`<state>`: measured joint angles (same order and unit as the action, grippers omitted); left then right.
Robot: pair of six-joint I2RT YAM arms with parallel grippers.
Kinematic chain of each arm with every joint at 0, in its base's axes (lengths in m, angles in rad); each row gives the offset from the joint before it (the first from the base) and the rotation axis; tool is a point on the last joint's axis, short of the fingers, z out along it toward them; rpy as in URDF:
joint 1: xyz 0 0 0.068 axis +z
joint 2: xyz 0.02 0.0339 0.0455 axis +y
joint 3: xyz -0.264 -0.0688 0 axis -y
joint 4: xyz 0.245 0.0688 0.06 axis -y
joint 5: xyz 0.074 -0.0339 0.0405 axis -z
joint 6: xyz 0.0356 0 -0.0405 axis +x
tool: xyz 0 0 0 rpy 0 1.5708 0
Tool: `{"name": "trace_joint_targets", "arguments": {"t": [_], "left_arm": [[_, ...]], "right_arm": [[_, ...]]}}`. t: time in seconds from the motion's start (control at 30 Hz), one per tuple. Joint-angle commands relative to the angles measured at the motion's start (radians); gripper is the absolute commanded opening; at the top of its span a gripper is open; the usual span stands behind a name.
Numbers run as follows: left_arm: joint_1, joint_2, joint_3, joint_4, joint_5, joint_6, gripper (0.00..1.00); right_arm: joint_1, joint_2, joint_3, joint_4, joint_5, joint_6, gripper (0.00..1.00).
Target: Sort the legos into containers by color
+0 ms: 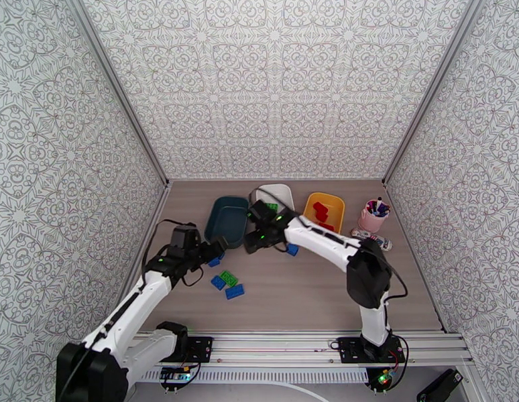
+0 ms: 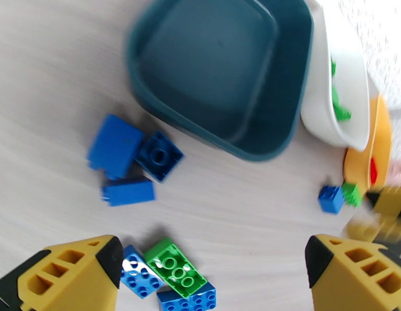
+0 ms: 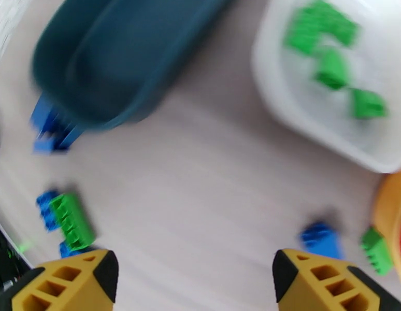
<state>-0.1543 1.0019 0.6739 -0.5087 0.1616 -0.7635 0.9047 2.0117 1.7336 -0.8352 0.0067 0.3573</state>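
- The left gripper (image 2: 213, 260) is seen spread wide, with nothing held between its yellow fingers (image 2: 71, 276). It's hung over the table (image 1: 313, 296) at about 7 o'clock of the teal tub (image 1: 227, 219).
- The right gripper (image 3: 195, 268) is opened up too, and just bare wood is seen in the gap. From the top it's found at 6 o'clock of the white tub (image 1: 281, 193), right beside the teal one.
- The tubs are lined up along the back: teal, then white at its 3 o'clock, then the yellow tub (image 1: 336, 204) at 3 o'clock again.
- Some green legos (image 3: 330, 68) are sat in the white tub and red legos (image 1: 320, 210) in the yellow one.
- Three blue bricks (image 2: 128, 161) are bunched on the table at 8 o'clock of the teal tub, in the left wrist view.
- A green brick (image 2: 174, 268) is laid across a blue pair (image 2: 135, 273), low between the left fingers.
- A lone blue brick (image 2: 330, 199) and a small green piece (image 2: 352, 194) are parked side by side near the yellow tub.
- A pink cup (image 1: 373, 217) of pens is stood at 3 o'clock of the yellow tub.
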Motion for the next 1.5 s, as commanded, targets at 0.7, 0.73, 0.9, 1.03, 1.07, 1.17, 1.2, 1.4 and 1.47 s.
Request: {"name": "trace_joint_targets", "arguments": {"t": [0.7, 0.73, 0.9, 1.03, 1.07, 1.17, 1.2, 1.4, 1.47], "left_arm": [[0.315, -0.144, -0.14, -0.005, 0.281, 0.004, 0.99], [0.315, -0.144, -0.14, -0.007, 0.282, 0.004, 0.99], [0.315, -0.149, -0.146, -0.008, 0.284, 0.003, 0.99], [0.316, -0.154, -0.152, -0.007, 0.285, 0.001, 0.99], [0.316, -0.154, -0.153, -0.008, 0.285, 0.002, 0.99], [0.315, -0.157, -0.155, -0.007, 0.286, 0.0, 0.99], [0.315, -0.158, -0.155, -0.009, 0.285, -0.001, 0.99], [0.316, -0.166, -0.157, -0.017, 0.285, 0.0, 0.99], [0.315, -0.17, -0.16, -0.018, 0.282, 0.001, 0.99]], "right_arm": [[0.22, 0.33, 0.235, -0.078, -0.029, -0.089, 0.76], [0.223, 0.334, 0.237, -0.079, -0.028, -0.09, 0.75], [0.225, 0.354, 0.234, -0.082, -0.016, -0.095, 0.7], [0.225, 0.363, 0.226, -0.076, 0.0, -0.086, 0.65], [0.224, 0.364, 0.227, -0.073, 0.006, -0.082, 0.64], [0.225, 0.375, 0.235, -0.078, 0.039, -0.062, 0.59], [0.224, 0.379, 0.241, -0.079, 0.047, -0.056, 0.58], [0.224, 0.426, 0.292, -0.1, 0.086, -0.02, 0.51], [0.224, 0.435, 0.311, -0.106, 0.099, -0.014, 0.47]]}}
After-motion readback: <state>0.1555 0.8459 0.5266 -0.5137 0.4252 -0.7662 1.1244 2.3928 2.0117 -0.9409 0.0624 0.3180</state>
